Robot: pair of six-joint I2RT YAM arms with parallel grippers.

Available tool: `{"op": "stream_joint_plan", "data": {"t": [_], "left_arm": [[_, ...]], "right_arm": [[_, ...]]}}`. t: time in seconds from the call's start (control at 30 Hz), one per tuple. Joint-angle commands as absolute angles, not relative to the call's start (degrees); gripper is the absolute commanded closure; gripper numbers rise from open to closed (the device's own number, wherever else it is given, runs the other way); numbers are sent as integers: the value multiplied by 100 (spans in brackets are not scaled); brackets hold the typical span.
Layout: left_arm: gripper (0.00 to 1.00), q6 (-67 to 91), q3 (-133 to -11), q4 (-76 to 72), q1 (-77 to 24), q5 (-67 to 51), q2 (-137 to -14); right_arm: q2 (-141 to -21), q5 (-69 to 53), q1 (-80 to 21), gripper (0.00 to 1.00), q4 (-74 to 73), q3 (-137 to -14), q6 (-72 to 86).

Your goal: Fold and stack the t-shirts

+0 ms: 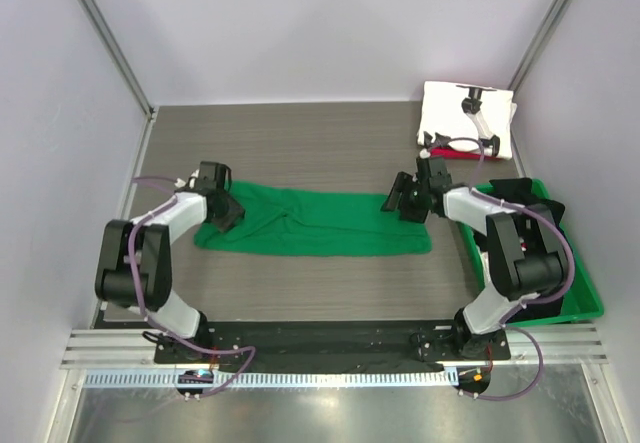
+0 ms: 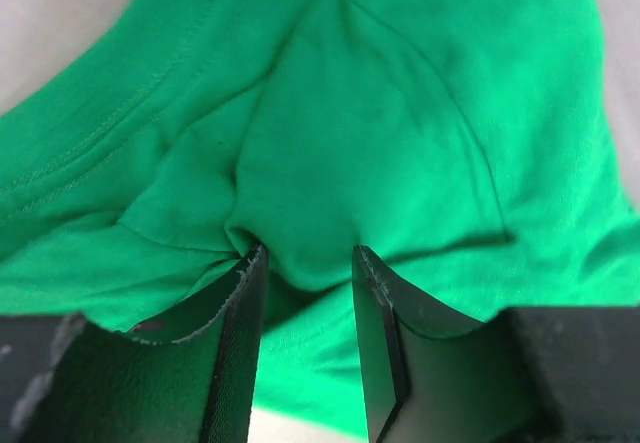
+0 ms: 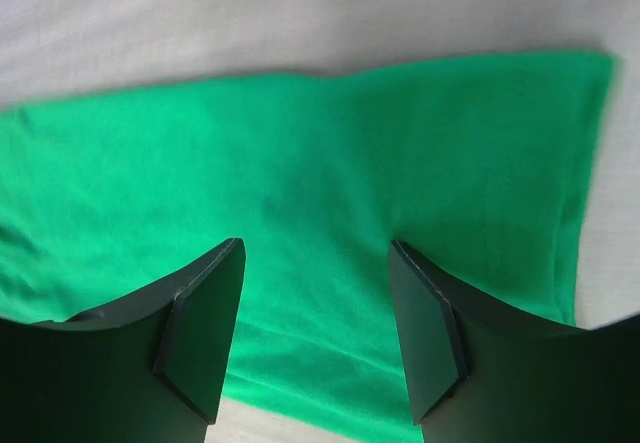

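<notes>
Evidently light, limp and prone to bunching, the green t-shirt (image 1: 315,225) lies in a long band on the tabletop (image 1: 300,153), best taken at its ends, where the left fingers (image 2: 232,343) stand apart over a pucker and the right fingers (image 3: 200,333) hover wide apart; no print or label shows.

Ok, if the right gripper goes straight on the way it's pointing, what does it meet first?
The green t-shirt: the right gripper is open and points at the cloth spread below it. Depth is unclear, but nothing shows in between.
</notes>
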State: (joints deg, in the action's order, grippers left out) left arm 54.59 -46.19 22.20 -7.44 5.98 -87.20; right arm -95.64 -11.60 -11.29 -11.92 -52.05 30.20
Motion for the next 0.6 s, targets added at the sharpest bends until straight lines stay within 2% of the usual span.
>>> {"op": "stream_joint_plan", "data": {"t": [0.0,0.13,0.23,0.27,0.33,0.37,0.4,0.43,0.5,0.57], "left_arm": [[60,5230,-5228,1731,-773,528,-9595],[62,5203,-6387,2213,-940,510,-10834],[63,5186,-7739,2791,-1133,501,-11836],[63,5168,-8657,2960,-1256,475,-12091],[61,4845,-9610,3338,-1423,28,-12926],[60,4643,-10224,3479,-1667,-330,-13251],[59,4362,-11483,3750,-1818,-482,-13532],[57,4107,-12305,4493,-2150,-362,-14048],[48,3377,-13947,5060,-2425,-220,-14360],[41,3086,-14255,5238,-2628,-290,-14257]], "right_arm": [[-9150,-923,-1449,34,-1329,-4397,3461],[-8230,-634,-1950,35,-1055,-3185,4129],[-7244,-553,-2555,34,-1055,-2569,5127],[-6851,-519,-2827,34,-1116,-2479,5437],[-6593,-571,-4047,34,-828,-2252,6374],[-6540,-711,-4435,34,-182,-2180,6616],[-6583,-799,-4891,34,163,-2162,6749],[-6653,-852,-5461,34,332,-2301,6715],[-6706,-896,-5791,33,168,-2556,6374],[-6540,-862,-5871,32,-269,-2856,5909]]}}
